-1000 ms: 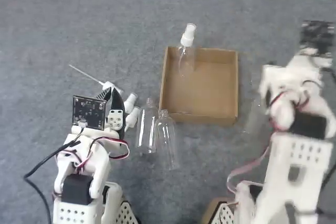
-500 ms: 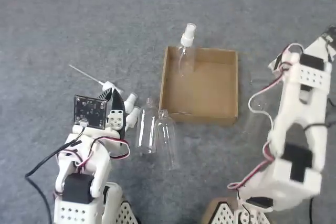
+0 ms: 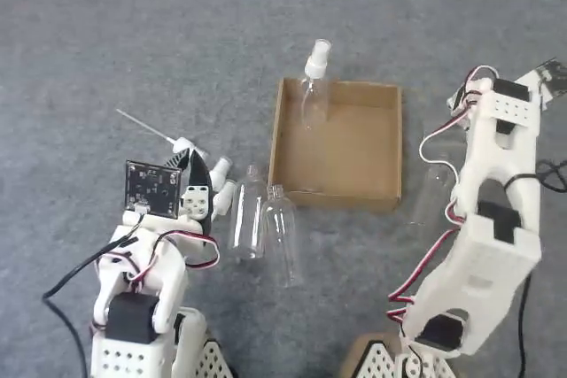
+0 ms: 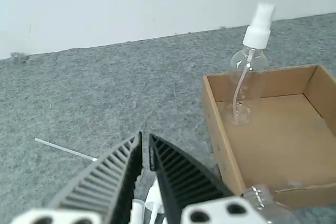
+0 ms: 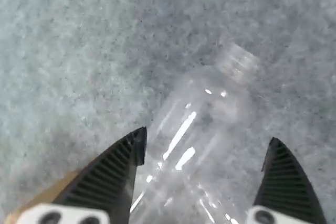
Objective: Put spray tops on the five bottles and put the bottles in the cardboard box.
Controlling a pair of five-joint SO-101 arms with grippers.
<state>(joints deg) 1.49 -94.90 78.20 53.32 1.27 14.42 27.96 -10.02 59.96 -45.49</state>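
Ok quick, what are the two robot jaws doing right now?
Left gripper: jaws shut, gripping nothing I can see.
Right gripper: jaws open, either side of a clear bottle, not gripping it.

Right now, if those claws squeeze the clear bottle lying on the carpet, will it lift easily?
Probably light: the bottle looks empty. Lying on its round side, it could roll if nudged. Its glossy surface might slip in the open right gripper.

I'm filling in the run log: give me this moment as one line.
left gripper: shut, at loose spray tops | right gripper: open, astride lying uncapped bottle | cardboard box: one capped bottle standing
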